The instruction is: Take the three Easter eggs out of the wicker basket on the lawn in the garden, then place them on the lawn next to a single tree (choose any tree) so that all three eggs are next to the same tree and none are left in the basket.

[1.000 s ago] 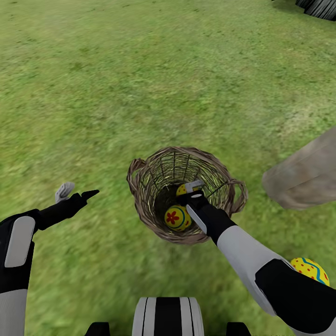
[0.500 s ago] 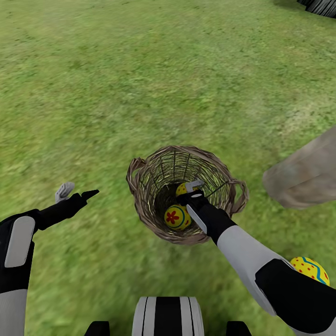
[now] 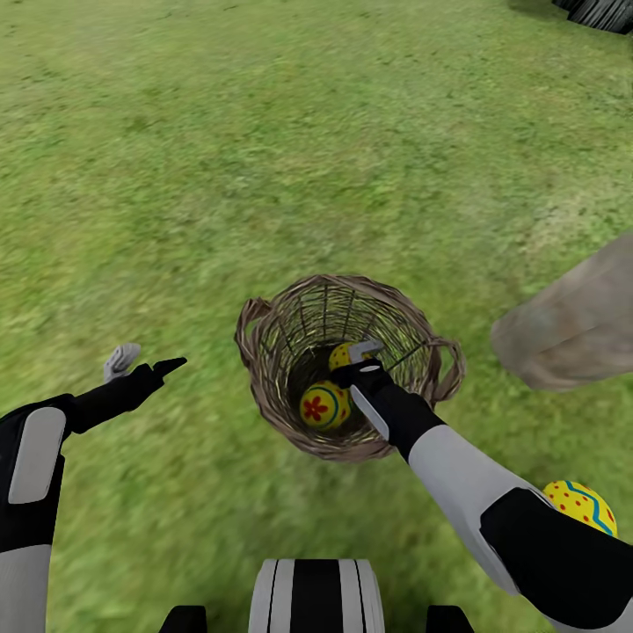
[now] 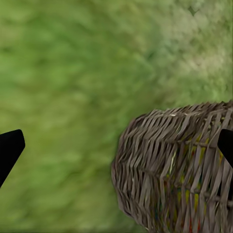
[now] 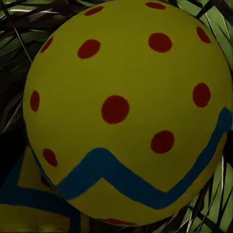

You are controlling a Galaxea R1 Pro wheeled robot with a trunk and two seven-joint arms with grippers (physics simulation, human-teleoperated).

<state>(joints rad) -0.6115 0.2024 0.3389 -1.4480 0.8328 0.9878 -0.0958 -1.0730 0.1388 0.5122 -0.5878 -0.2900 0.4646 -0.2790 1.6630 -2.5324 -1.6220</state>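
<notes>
1. Green lawn (image 3: 264,132) lies all around us, and our left hand (image 3: 145,362) hangs over the grass at the far left, well apart from everything, its two fingers spread and holding nothing. In the left wrist view the dark fingertips (image 4: 9,148) sit wide at either edge, with the basket's woven side ahead of them.

2. Next comes the wicker basket (image 3: 264,369), upright on the grass. Two of the three Easter eggs are inside it, so that part of the job is not done: the flowered egg (image 3: 322,405) rests on the bottom toward the near wall, and the dotted egg (image 3: 341,355) sits just behind it.

3. Our right hand (image 3: 362,360) is reached down into the basket, right at the dotted egg. The right wrist view has that dotted egg (image 5: 126,109) very close ahead, red spots and a blue zigzag band plain on it. We cannot tell whether the fingers are open or have closed on it.

4. Farther right, a grey-brown tree trunk (image 3: 571,330) meets the grass near the basket.

5. At the lower right, one egg on the grass (image 3: 580,507) peeks past our right forearm, out of the basket and near that trunk. We judge two eggs delivered and one left.
</notes>
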